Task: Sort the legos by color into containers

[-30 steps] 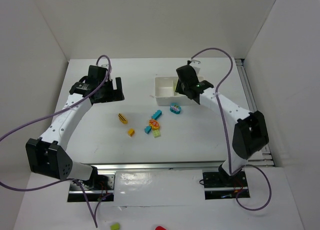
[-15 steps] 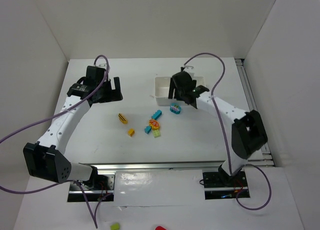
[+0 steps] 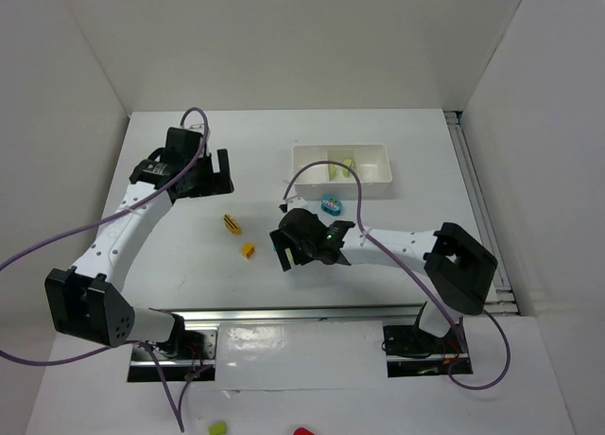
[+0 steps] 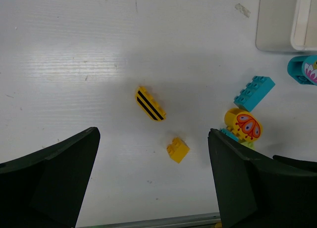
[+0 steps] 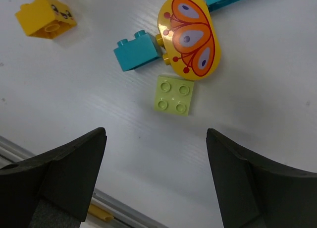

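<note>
The left gripper hung wide open and empty over the white table, above a yellow black-striped plastic brick. The right gripper, equally wide, hung over a lime green square plate beside a cyan brick. Farther right, the white plastic tray held lime pieces in its middle compartment.

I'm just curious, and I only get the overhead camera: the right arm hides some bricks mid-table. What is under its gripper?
Observer: The right wrist camera shows a lime green square plate lying flat below the right gripper, whose fingers are spread wide.
Operator: Is anything next to it?
Observer: Yes, a yellow butterfly brick right beside it, with a cyan brick against the butterfly's side. I cannot tell if plate and butterfly touch.
Operator: And the other arm?
Observer: The left wrist camera shows the left gripper open and empty, with a black-striped yellow brick lying below it.
</note>
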